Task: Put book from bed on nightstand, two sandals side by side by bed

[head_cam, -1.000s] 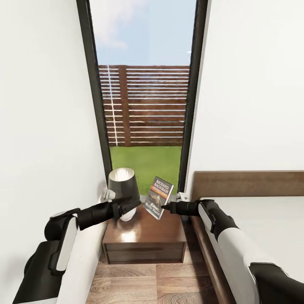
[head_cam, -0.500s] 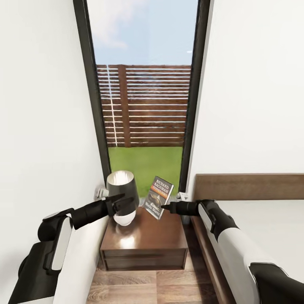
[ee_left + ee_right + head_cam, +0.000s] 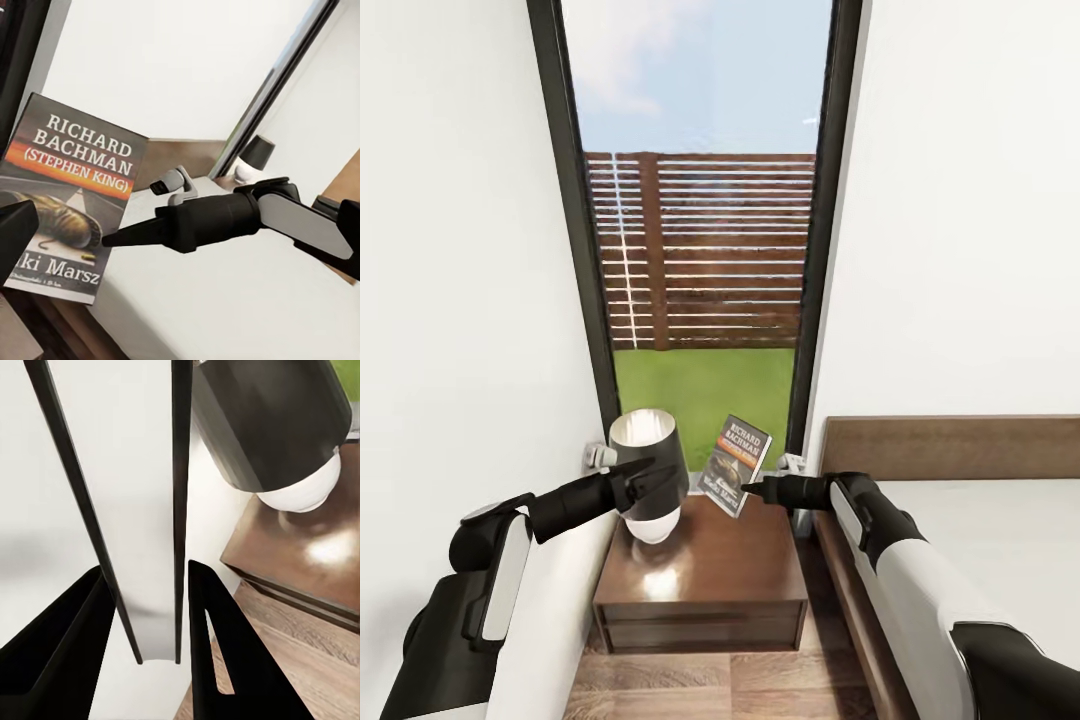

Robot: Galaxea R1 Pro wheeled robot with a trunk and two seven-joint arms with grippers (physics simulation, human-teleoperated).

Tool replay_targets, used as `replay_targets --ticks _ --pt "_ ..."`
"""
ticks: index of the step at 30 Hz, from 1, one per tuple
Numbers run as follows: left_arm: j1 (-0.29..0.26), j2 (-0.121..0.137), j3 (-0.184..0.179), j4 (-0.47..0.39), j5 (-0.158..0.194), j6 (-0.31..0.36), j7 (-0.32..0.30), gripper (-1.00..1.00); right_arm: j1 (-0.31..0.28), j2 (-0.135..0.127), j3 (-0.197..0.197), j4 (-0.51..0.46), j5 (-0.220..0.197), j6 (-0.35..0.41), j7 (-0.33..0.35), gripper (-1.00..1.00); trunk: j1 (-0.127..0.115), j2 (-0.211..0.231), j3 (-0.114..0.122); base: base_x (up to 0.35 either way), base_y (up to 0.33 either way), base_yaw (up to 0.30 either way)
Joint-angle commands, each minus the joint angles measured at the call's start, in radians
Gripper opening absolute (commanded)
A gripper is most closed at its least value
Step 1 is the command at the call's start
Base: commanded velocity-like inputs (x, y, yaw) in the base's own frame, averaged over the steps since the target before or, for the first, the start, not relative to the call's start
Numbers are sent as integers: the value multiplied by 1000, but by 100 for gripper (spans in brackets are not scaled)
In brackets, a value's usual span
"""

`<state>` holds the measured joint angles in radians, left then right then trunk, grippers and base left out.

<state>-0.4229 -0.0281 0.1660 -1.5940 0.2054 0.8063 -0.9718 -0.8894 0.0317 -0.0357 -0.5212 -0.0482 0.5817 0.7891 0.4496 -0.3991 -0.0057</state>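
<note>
A paperback, the book (image 3: 735, 466), is being held upright and slightly tilted above the back of the nightstand (image 3: 705, 570), just to the bed side of the lamp (image 3: 648, 470) that is standing there. The bed (image 3: 1000, 540) is lying beside the nightstand, on the side away from the lamp.

The right end effector (image 3: 745, 490) is being brought in from the bed side, and its tip is meeting the book's right edge. In the right wrist view, its two dark fingers (image 3: 225, 660) are seen spread apart with a thin dark-edged white slab between them — probably the book seen edge-on. Whether the fingers are actually pinching it cannot be told.

The left end effector (image 3: 645, 475) is being held against the lamp's black shade, on the side away from the book. Its opening cannot be judged from these views.

The book's long axis is running nearly vertical, leaning a little towards the lamp at its foot. Its cover is facing the robot, with the title lettering reading the right way up in the left wrist view (image 3: 71, 202).

Several risks are being judged here. If the book is released while standing on edge, it is likely to topple — possibly against the lamp, or off the back of the nightstand towards the window. The left arm is being kept so close to the lamp that a small push could tip it. Laying the book flat before release would be safer.
</note>
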Motion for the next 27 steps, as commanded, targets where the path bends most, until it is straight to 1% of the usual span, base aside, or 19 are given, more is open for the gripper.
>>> replay_targets --ticks 1,18,27 --pt "0 -1 2 0 2 6 -3 100 0 1 -4 0 -5 9 -1 -100 0 -1 -1 10 0 0" --pt "0 -1 1 0 2 4 -2 100 0 1 -6 0 -6 7 2 -100 0 -1 -1 2 0 0" --pt "0 -1 2 0 3 -17 -7 100 0 0 -8 0 -5 7 2 -100 0 -1 -1 0 0 0"
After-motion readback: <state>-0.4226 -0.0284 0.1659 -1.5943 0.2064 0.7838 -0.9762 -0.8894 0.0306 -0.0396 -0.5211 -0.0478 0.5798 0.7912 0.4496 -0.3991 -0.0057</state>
